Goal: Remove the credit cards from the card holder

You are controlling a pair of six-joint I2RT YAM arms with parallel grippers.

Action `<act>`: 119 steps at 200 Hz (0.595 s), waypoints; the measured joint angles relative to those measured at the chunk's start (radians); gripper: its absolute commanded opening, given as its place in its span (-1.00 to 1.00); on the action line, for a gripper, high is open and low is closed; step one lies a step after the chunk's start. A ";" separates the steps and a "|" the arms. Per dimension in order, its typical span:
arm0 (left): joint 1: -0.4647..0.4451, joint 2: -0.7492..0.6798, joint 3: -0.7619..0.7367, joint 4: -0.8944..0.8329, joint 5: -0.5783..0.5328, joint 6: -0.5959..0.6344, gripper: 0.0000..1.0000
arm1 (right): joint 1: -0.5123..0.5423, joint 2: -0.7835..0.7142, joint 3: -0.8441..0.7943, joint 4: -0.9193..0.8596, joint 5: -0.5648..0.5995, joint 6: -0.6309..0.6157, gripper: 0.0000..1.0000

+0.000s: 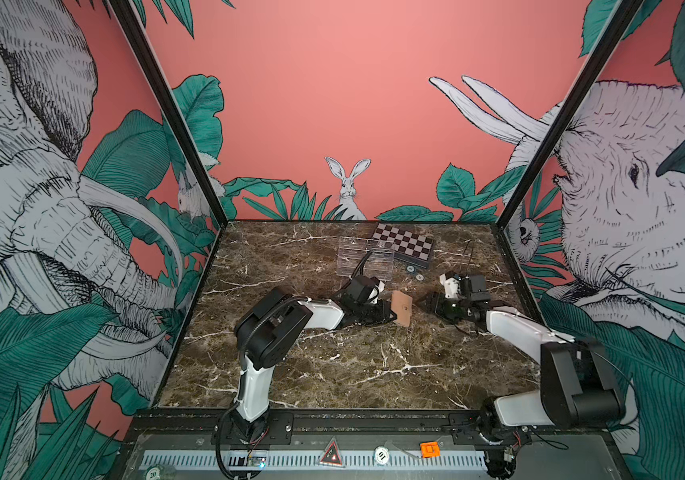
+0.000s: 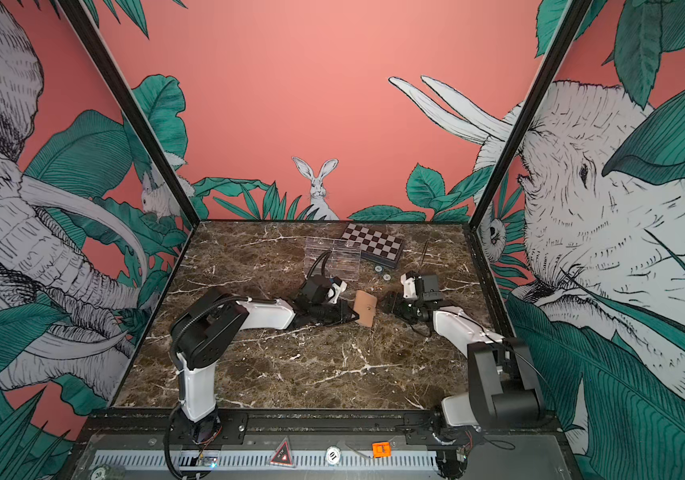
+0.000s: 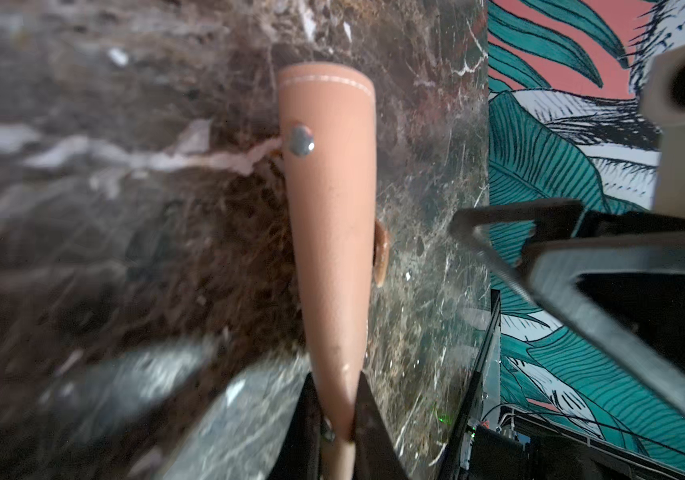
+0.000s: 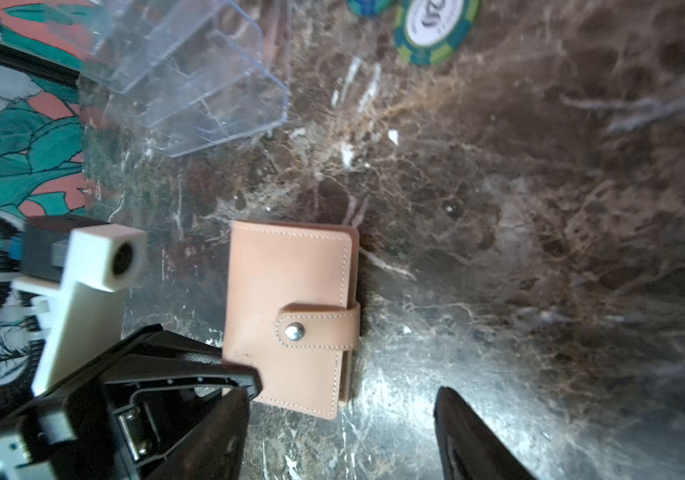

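I'm seeing the tan leather folding card holder [image 1: 401, 308], its strap snapped shut, sitting near the middle of the dark brown marble table [image 1: 332, 365]. My left gripper [image 3: 338, 415] is pinching its edge. My right gripper [image 1: 426, 302] is hovering just beside it, jaws spread, gripping nothing.

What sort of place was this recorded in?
Probably a purpose-built robot test booth: a marble-look tabletop boxed in by jungle-mural wall panels on a black frame, with the left arm and right arm mounted on a front rail.
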 measured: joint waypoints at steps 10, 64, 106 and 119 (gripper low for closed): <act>-0.006 -0.047 -0.040 -0.013 -0.021 -0.007 -1.00 | 0.000 -0.037 0.009 -0.028 -0.001 -0.005 0.61; -0.050 -0.291 -0.240 -0.029 -0.139 -0.078 -1.00 | 0.002 -0.137 0.066 -0.186 0.003 -0.033 0.72; -0.067 -0.409 -0.347 -0.025 -0.208 -0.134 -1.00 | 0.047 -0.126 0.127 -0.290 0.027 -0.061 0.71; -0.067 -0.425 -0.378 -0.012 -0.222 -0.149 -1.00 | 0.078 -0.121 0.144 -0.305 0.044 -0.071 0.71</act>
